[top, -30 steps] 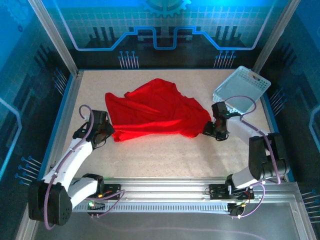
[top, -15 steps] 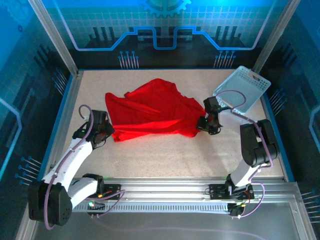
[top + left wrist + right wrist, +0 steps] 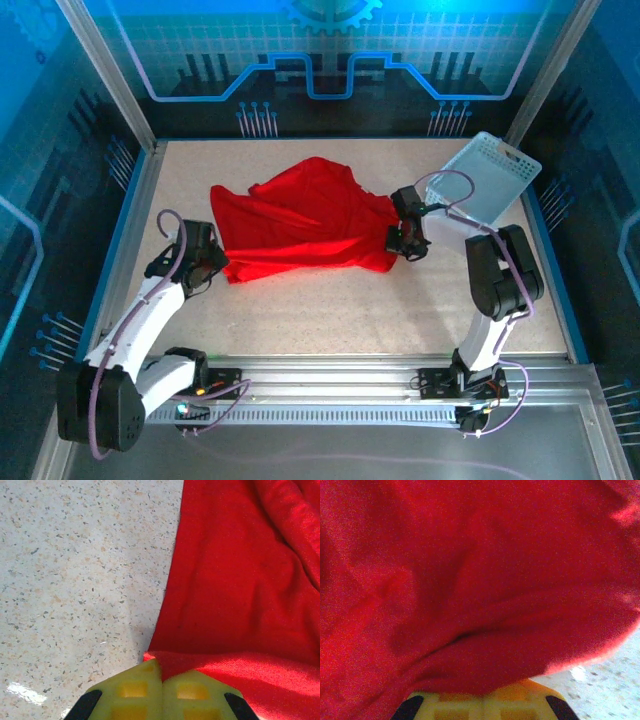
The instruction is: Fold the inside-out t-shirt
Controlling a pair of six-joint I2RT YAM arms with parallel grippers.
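Okay, right end effector (image 3: 403, 241) just slid in and clamped the shirt (image 3: 305, 220)'s right edge; left end effector (image 3: 212, 268) pinches the opposite corner. Shirt's crumpled mid-counter (image 3: 330, 310), looks ready to spread.

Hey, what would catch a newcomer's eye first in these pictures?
A bright red t-shirt lies crumpled across the middle of the speckled table. The left gripper is shut on its near left corner, the right gripper on its right edge. A light blue basket sits at the far right corner.
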